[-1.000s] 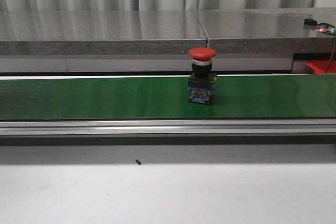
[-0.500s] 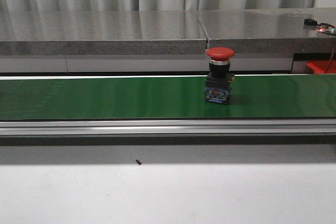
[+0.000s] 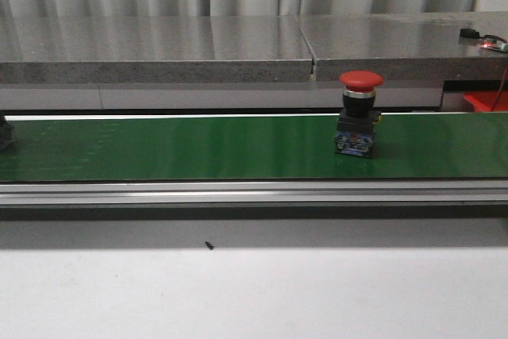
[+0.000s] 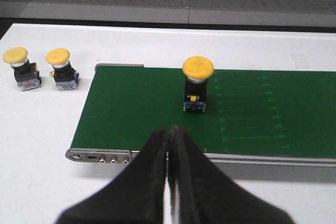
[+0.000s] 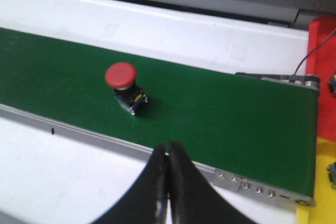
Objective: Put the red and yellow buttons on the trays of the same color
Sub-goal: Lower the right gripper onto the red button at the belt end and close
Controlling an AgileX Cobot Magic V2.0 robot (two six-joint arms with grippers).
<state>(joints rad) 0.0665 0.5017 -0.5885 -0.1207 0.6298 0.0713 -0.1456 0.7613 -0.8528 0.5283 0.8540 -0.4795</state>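
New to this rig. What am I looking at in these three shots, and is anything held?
It is a two-armed robot at a green conveyor belt, sorting push buttons by colour.

The front view looks forward over the belt. A red button stands upright on it, right of centre. A red tray peeks in at the far right.

The other two views come from cameras on the wrists, looking past the fingers. The left gripper is shut and empty; beyond it a yellow button stands on the belt, and two more yellow buttons sit on the white table beside the belt's end. The right gripper is also shut and empty, pointing towards the red button.

Nothing is held.
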